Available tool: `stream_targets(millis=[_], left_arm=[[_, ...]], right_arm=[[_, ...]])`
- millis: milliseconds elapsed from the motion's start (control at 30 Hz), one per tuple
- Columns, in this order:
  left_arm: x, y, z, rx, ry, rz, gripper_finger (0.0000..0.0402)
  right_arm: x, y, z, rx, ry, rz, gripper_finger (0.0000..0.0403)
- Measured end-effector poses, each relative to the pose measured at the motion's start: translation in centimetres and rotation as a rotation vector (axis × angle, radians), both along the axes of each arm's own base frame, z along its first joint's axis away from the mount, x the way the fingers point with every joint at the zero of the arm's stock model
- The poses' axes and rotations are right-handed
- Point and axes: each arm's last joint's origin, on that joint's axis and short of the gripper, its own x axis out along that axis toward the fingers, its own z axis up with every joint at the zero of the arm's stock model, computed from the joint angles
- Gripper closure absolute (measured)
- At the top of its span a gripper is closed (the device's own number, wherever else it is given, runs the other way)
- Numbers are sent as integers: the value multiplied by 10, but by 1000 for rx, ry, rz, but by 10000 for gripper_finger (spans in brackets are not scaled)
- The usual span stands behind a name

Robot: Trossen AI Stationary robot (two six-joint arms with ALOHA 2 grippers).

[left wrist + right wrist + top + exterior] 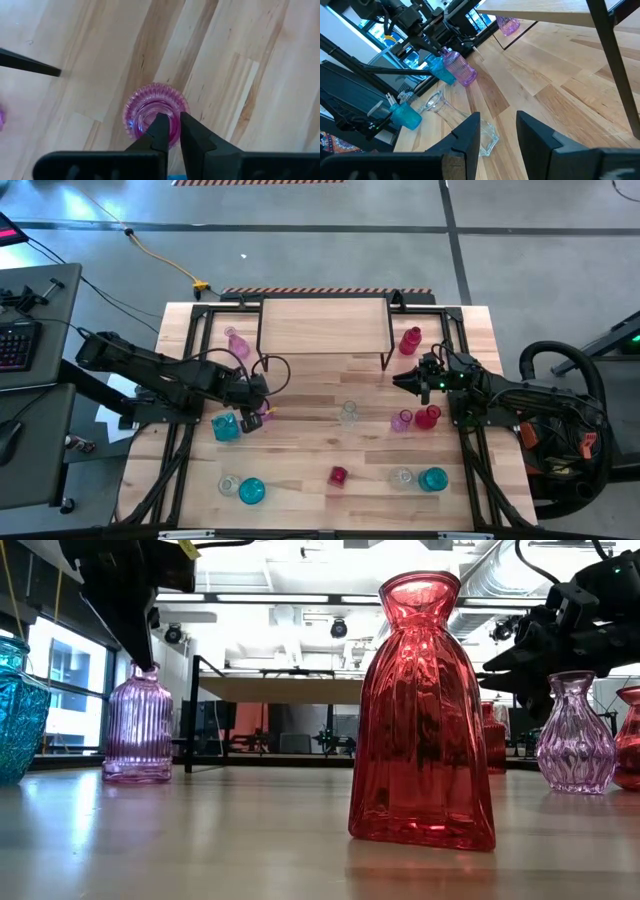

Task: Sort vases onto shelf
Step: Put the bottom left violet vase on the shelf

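Shelf (325,325) is the landmark: in the high view it stands bare at the table's (300,455) far edge. The left gripper (252,412) hangs in front of its left end, over a ribbed purple vase (257,417) that stands close to a teal vase (226,426). The right gripper (403,381) waits before the shelf's right end, near a red vase (410,339) and a pink vase (401,420).

In the low view the purple vase (139,730) stands upright on the table, the left arm's jaws closed at its neck; a tall red vase (424,720) fills the foreground.

The left wrist view shows the jaws pinched on the rim, one finger (157,131) inside the mouth. A rim grip is thin, so I would lift straight up and slowly, clear of the teal neighbour.

In the right wrist view the jaws stand partly open and empty above a clear vase (440,107). The shelf's black legs (612,55) and another purple vase (237,342) beside its left end constrain the approach.
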Motion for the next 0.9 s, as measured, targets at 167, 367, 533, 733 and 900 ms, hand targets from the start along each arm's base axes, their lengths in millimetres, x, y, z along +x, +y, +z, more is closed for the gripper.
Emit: stream_targets(millis=[167, 367, 533, 733, 900], left_arm=[[-1, 0, 1, -11, -5, 13, 387], [-2, 0, 8, -38, 15, 14, 387], [2, -2, 26, -57, -21, 5, 386], [2, -2, 53, -47, -48, -28, 386], [0, 0, 75, -18, -65, -42, 386]], right_arm=[[0, 0, 0, 0, 0, 0, 295], [0, 0, 0, 0, 0, 0, 295], [0, 0, 0, 0, -1, 0, 295], [0, 0, 0, 0, -1, 0, 295], [0, 0, 0, 0, -1, 0, 295]])
